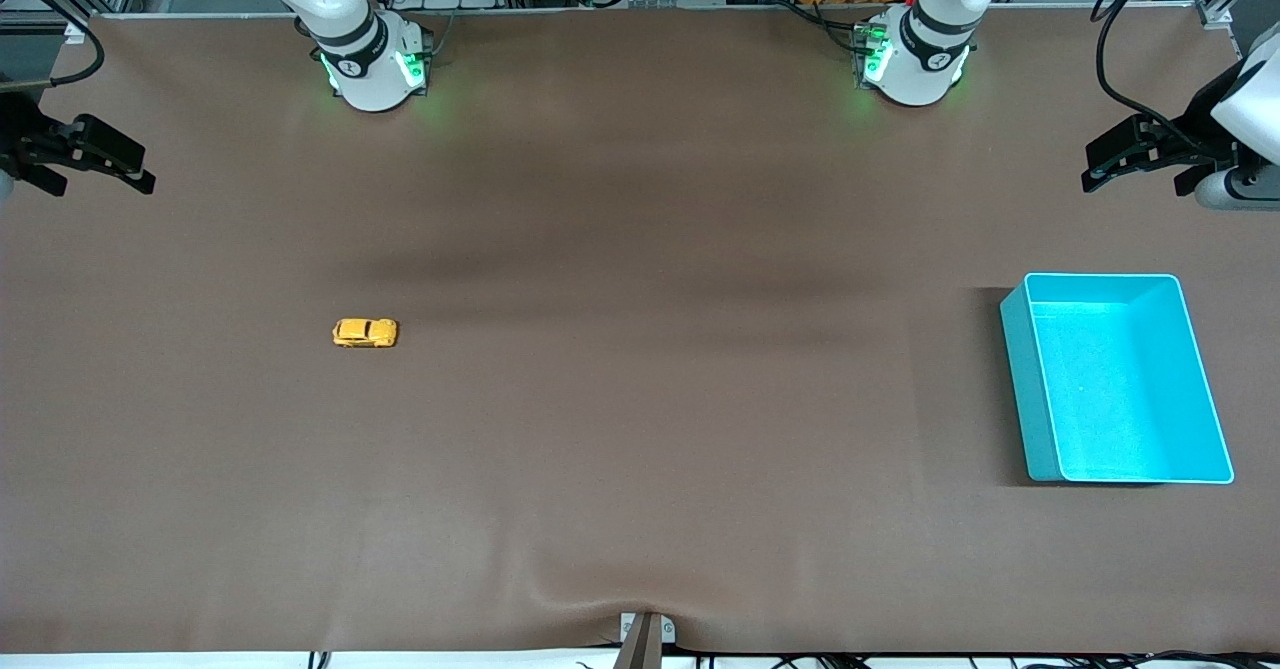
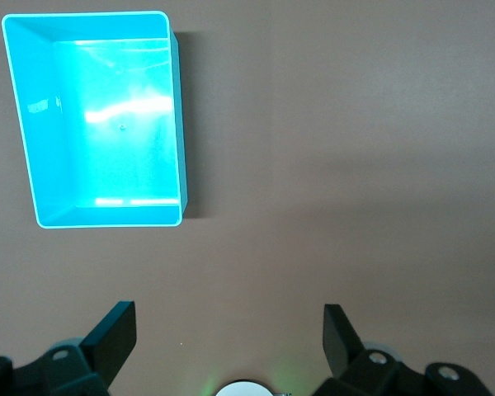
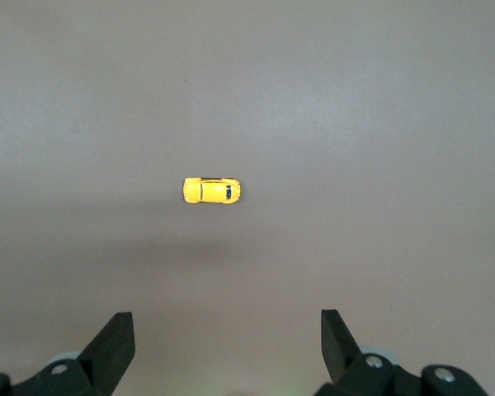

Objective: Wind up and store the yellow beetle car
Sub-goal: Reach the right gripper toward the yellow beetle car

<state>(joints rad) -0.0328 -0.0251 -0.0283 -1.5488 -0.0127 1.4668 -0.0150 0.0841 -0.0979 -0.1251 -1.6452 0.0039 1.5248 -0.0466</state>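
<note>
The yellow beetle car point(image 1: 365, 333) point(image 3: 212, 190) stands alone on the brown table, toward the right arm's end. My right gripper point(image 1: 100, 187) point(image 3: 228, 326) hangs high over that end of the table, open and empty, well apart from the car. The teal bin point(image 1: 1022, 389) point(image 2: 180, 124) sits empty toward the left arm's end, nearer the front camera than the car. High over the table, beside the bin's end, my left gripper point(image 1: 1135, 184) point(image 2: 229, 318) waits open with nothing between its fingers.
The two arm bases point(image 1: 372, 67) point(image 1: 915, 64) stand along the table's edge farthest from the front camera. A wide stretch of brown mat point(image 1: 680, 369) separates the car from the bin. A small clamp point(image 1: 645, 634) sits at the nearest edge.
</note>
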